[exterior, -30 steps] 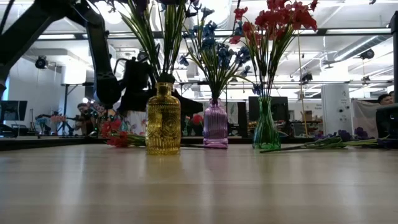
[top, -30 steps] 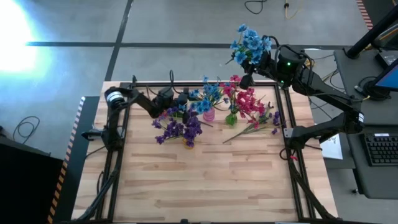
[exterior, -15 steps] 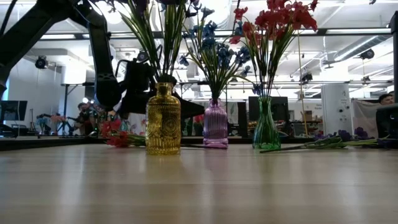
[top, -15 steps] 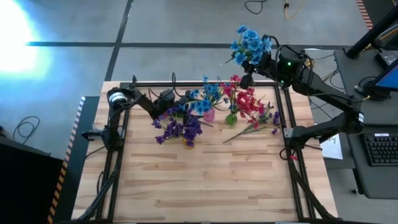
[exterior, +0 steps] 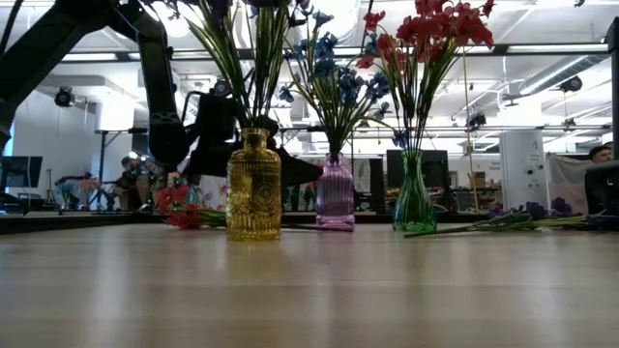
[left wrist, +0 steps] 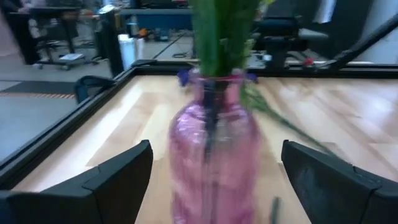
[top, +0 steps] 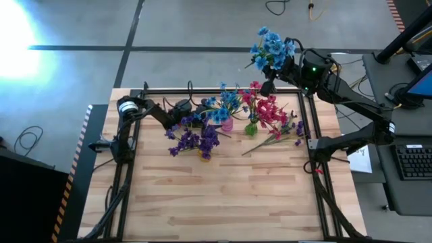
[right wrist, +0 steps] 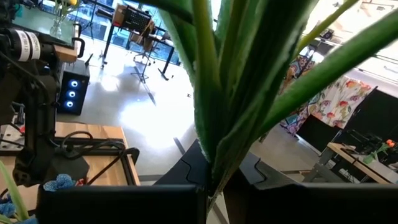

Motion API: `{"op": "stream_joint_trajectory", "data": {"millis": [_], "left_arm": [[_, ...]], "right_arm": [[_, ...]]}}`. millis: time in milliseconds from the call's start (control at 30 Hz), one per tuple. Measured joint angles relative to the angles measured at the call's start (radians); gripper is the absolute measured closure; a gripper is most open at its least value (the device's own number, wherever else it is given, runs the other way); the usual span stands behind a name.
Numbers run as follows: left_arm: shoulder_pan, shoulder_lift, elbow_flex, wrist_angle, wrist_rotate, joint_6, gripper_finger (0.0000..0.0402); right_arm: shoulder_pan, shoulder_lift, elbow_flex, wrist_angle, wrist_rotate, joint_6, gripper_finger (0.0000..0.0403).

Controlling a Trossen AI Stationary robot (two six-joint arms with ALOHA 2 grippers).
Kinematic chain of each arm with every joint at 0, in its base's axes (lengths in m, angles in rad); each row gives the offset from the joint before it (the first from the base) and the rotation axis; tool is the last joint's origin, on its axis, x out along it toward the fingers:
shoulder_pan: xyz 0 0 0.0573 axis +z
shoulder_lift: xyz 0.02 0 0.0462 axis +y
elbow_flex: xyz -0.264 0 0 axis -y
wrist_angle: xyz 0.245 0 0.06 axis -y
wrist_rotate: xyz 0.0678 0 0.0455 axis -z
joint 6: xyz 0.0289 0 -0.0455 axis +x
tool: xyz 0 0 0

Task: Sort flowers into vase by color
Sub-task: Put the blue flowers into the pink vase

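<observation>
Blue flowers (top: 272, 46) are being held by the clenched right gripper (top: 268, 86), raised beyond the table's far edge, stems pinched between its fingers. Risk: the left gripper (left wrist: 211, 180), jaws spread, is flanking the pink vase (left wrist: 214, 155) (already holding blue sprigs); closing or pushing could be tipping it, or crowding the incoming stems.

Three glass vases stand on the wooden bench (top: 223, 196): one ribbed amber-yellow bottle vase (exterior: 253, 187), one squat pink-purple vase (exterior: 335, 194) and one slim green vase (exterior: 414, 196). Each vase carries one bunch of sprigs: purple (top: 196, 140), blue (top: 224, 104) and red-pink (top: 270, 111). One further bunch of blue blooms (top: 271, 47) is up off the bench, and two dark arms are present.
</observation>
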Motion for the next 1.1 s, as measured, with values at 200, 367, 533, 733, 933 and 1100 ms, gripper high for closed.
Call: {"op": "stream_joint_trajectory", "data": {"millis": [200,367,533,733,933,1100], "left_arm": [[-0.024,0.000,0.070,-0.154,-0.051,0.025,0.0061],[-0.034,0.000,0.079,-0.167,-0.091,0.044,0.0061],[-0.034,0.000,0.078,-0.165,-0.111,0.046,0.0061],[-0.038,0.000,0.078,-0.155,-0.109,0.054,0.0061],[-0.045,0.000,0.078,-0.138,-0.108,0.054,0.0061],[-0.045,0.000,0.079,-0.128,-0.108,0.054,0.0061]], "right_arm": [[0.000,0.000,0.000,0.000,0.000,0.000,0.0385],[0.000,0.000,0.000,-0.005,0.000,0.000,0.0385],[0.000,0.000,0.000,-0.007,0.000,-0.002,0.0385],[0.000,0.000,0.000,-0.007,0.000,-0.003,0.0385],[0.000,0.000,0.000,-0.007,0.000,-0.003,0.0385],[0.000,0.000,0.000,-0.007,0.000,-0.003,0.0385]]}}
